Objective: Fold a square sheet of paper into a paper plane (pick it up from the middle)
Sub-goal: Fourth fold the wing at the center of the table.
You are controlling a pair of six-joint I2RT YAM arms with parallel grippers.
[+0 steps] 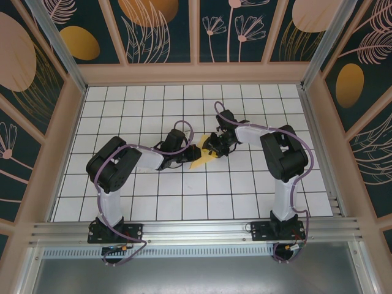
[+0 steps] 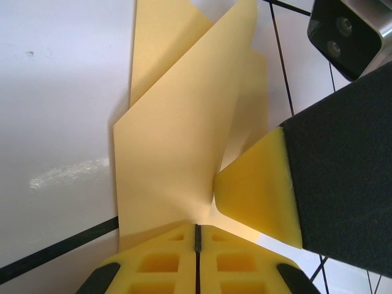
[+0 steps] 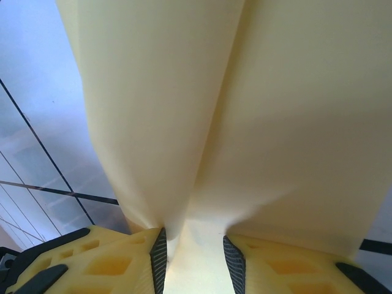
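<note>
Left hand (image 2: 197,237): clamped tight on the folded yellow paper (image 2: 177,141). Right hand (image 3: 193,248): part open, with the paper passing between its fingers.

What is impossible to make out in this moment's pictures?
Top view: yellow paper tiny, half covered by the right gripper; folds unreadable.
Right wrist view: paper bulges between the fingers; whether they pinch it is unclear.
Left wrist view: paper's far end cut off by the top edge.

Both arms reaching inward, left hand (image 2: 197,239) clamped, right hand (image 3: 193,251) seemingly part-open.
</note>
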